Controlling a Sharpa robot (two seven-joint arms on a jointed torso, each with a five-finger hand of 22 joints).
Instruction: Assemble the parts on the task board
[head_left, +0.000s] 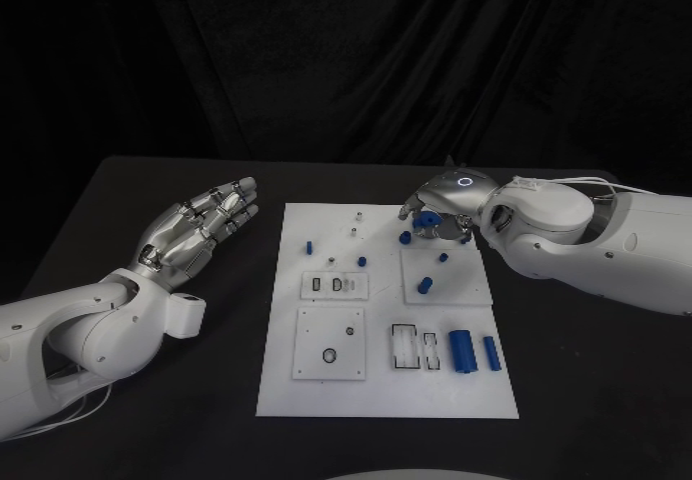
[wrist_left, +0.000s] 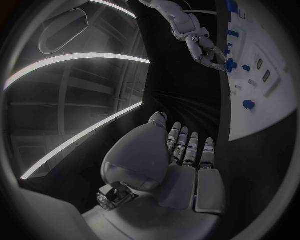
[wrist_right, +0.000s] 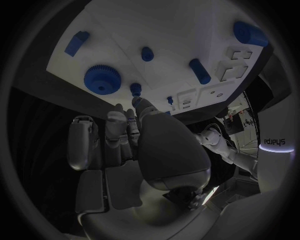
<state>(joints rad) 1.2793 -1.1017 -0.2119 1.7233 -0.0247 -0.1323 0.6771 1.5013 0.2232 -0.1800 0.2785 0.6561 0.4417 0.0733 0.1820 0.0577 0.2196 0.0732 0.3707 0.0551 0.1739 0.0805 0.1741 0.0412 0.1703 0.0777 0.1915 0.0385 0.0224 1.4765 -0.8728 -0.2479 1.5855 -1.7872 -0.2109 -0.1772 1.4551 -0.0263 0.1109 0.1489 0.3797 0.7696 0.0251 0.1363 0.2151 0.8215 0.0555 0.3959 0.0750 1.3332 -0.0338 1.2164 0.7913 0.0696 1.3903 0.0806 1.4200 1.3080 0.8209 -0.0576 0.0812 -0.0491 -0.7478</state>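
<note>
1. Black cloth hangs behind a black desk (head_left: 173, 200), and the white task board (head_left: 382, 390) lies in the middle of it.
2. At the far right part of the board the right hand (head_left: 437, 208) reaches down with its fingers curled toward the surface; whether they grip anything cannot be told.
3. Just beside that hand's fingertips (wrist_right: 139, 102) stands a small blue peg (wrist_right: 135, 89), and a blue gear (wrist_right: 102, 78) lies on the board close to it.
4. Nearer the robot from the right hand, a short blue cylinder (head_left: 426, 285) stands upright on the board, with a smaller blue piece (head_left: 443, 258) between it and the hand.
5. Further toward the robot, well apart from the right hand, two long blue cylinders (head_left: 463, 351) lie side by side next to white slotted frames (head_left: 410, 347).
6. Off the board's left side, above the desk, the left hand (head_left: 199, 232) is held flat and open, fingers stretched out together and holding nothing.
7. Toward the board from the left hand, a small blue pin (head_left: 307, 245) stands near the board's left edge.
</note>
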